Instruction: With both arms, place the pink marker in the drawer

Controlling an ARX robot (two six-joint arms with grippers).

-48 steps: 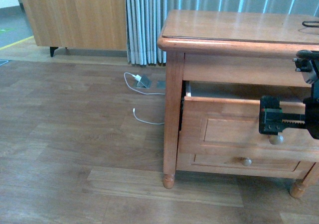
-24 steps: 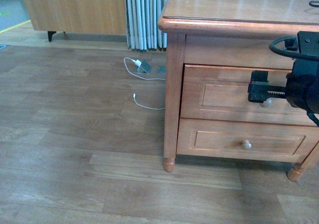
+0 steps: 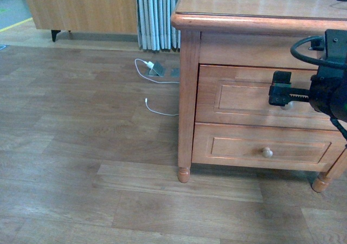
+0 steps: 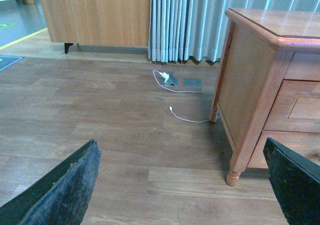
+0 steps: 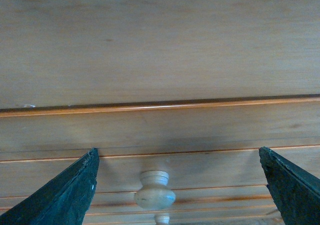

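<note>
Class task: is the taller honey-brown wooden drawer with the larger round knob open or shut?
Shut. The taller honey-brown wooden drawer sits flush with the cabinet frame, with no gap above its front.

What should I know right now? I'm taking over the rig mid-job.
Left gripper: open, empty, facing the floor beside the cabinet.
Right gripper: open, in front of the drawer, its fingers either side of the knob, not gripping.
Drawer: shut.
Marker: in no view; I cannot tell whether it is inside.
Left to do: confirm the marker is in the drawer; if so, probably just back the right arm off.
</note>
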